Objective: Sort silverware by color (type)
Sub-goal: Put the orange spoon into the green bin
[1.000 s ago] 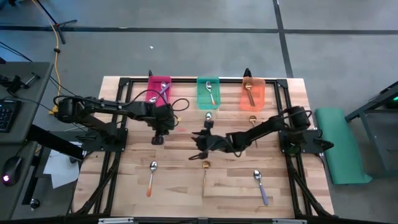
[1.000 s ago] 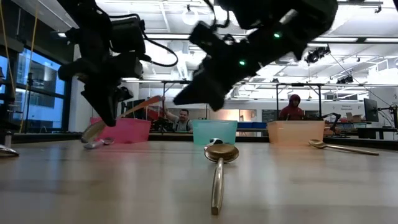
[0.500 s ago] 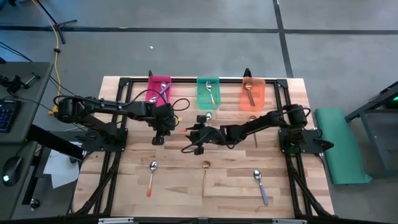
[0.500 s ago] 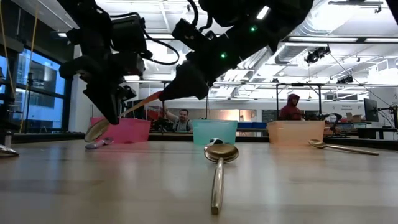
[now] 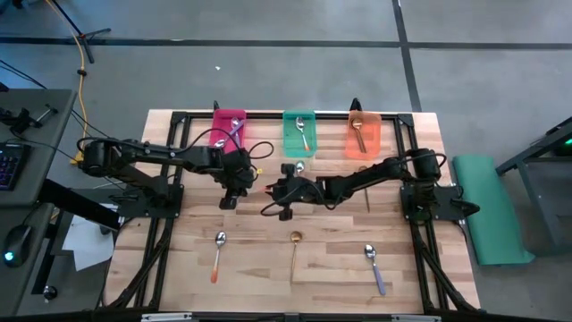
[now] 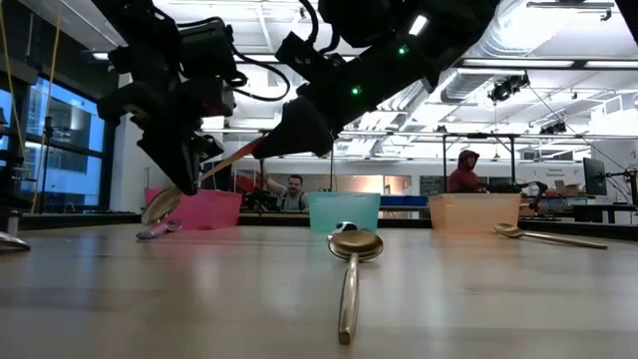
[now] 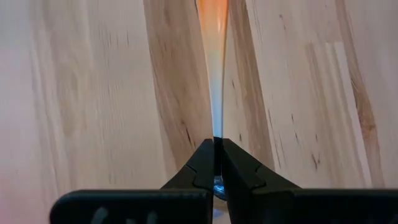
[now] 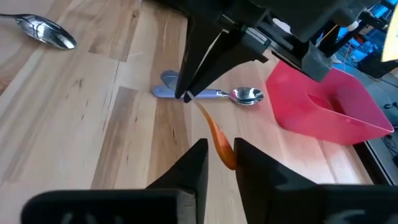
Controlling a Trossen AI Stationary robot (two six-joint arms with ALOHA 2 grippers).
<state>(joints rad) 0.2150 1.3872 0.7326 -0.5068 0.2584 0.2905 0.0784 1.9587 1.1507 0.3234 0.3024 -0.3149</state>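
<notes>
Handover of an orange-handled spoon (image 8: 219, 144) above the tabletop (image 5: 268, 268).
We saw the left pincer (image 7: 216, 177) clamped on it, handle toward three o'clock; the right pincer (image 8: 217, 163), fingers apart around the handle, must close next.

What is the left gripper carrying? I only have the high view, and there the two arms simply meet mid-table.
Observer: An orange-handled spoon, pinched near its bowl by the shut left gripper.
Operator: And the right gripper?
Observer: The right gripper has its fingers either side of the handle's free tip, apart and not clearly clamped.
Operator: Anything lying nearby?
Observer: A purple-handled spoon lies on the table near the red bin.
</notes>
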